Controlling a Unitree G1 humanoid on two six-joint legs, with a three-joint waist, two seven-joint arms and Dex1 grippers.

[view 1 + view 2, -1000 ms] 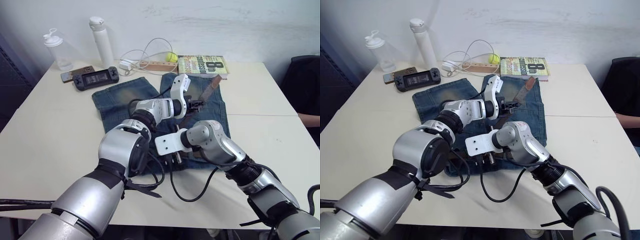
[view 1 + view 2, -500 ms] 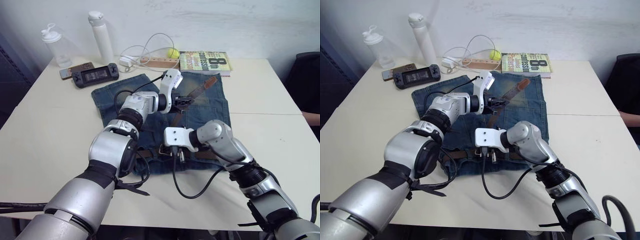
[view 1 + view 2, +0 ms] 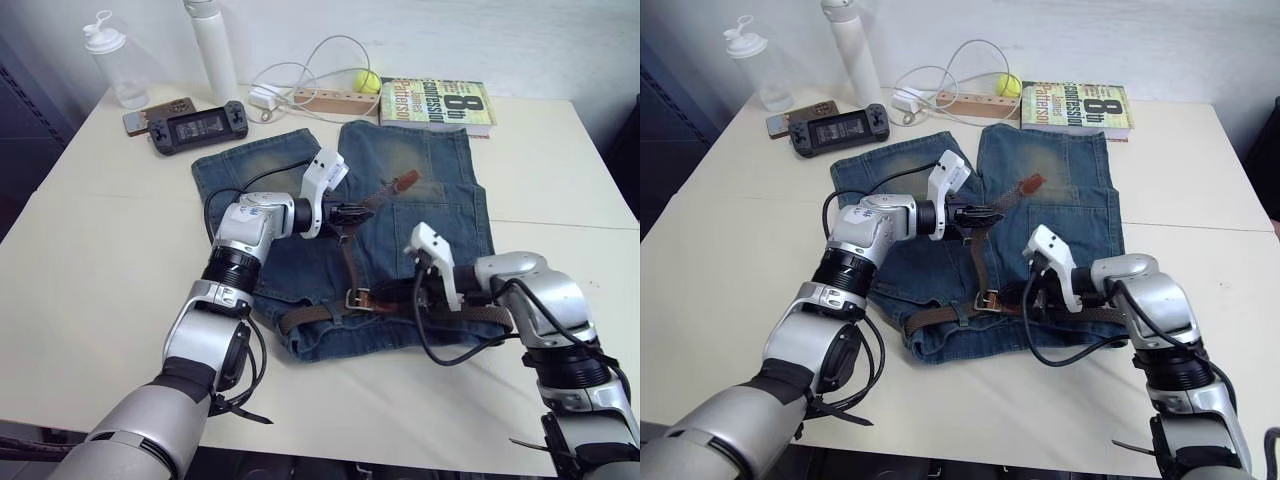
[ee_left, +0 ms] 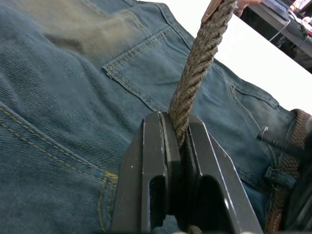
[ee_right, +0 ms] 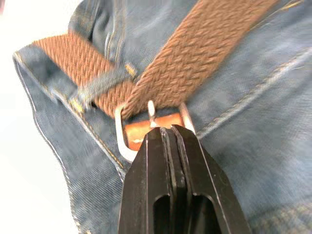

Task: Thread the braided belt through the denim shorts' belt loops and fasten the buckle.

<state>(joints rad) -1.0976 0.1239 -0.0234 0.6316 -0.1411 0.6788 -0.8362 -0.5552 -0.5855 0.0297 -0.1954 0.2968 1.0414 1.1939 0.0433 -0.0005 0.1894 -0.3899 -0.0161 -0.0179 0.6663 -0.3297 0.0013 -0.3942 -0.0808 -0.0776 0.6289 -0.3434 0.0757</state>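
The denim shorts (image 3: 440, 170) lie flat on the table with the waistband nearest me. The braided belt (image 3: 318, 314) runs along the waistband under a belt loop (image 5: 100, 83). Its free end passes through the silver buckle (image 3: 355, 297) and rises over the shorts. My left gripper (image 3: 352, 212) is shut on that raised strap (image 4: 197, 68), whose leather tip (image 3: 405, 180) sticks out past it. My right gripper (image 3: 385, 296) reaches in from the right. It is shut, with its tips (image 5: 168, 127) against the leather tab at the buckle (image 5: 122, 141).
Along the table's far edge are a book (image 3: 435, 103), a yellow ball (image 3: 371, 81), a power strip (image 3: 325, 100) with white cable, a game console (image 3: 197, 125), a phone (image 3: 150, 110) and two bottles (image 3: 210, 40). A black cable loops below the waistband (image 3: 440, 355).
The camera has shifted. My right arm has swung out to the right, and its gripper now points at the buckle from that side. The left gripper still holds the raised strap.
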